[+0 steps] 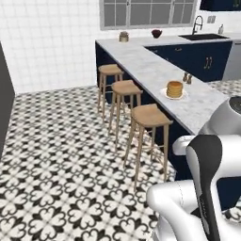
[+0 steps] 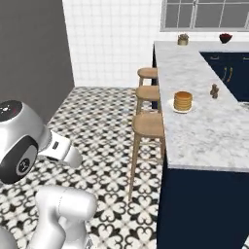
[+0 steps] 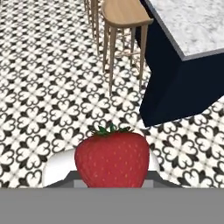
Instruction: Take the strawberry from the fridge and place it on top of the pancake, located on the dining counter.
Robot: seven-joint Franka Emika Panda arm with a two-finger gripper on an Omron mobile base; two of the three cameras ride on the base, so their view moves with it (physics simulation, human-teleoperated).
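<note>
Tool (image 3: 112, 177) with strawberry (image 3: 112, 158) above patterned floor (image 3: 52, 87), beside dining counter (image 3: 192, 22).

Soft, even light is filling the whole kitchen, and nothing is looking dark. The floor (image 1: 56, 160) is showing no strong shadows. The pictures are looking a little fuzzy and blocky. The strawberry (image 3: 112, 158), at 6 o'clock, is looking sharp.

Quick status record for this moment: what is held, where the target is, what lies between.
held: strawberry in the tool, over the patterned floor
target: pancake stack on its white plate, nothing on top
surface: dining counter, stack partway along it
beside target: two brown shakers
between: three wooden stools along the counter
</note>
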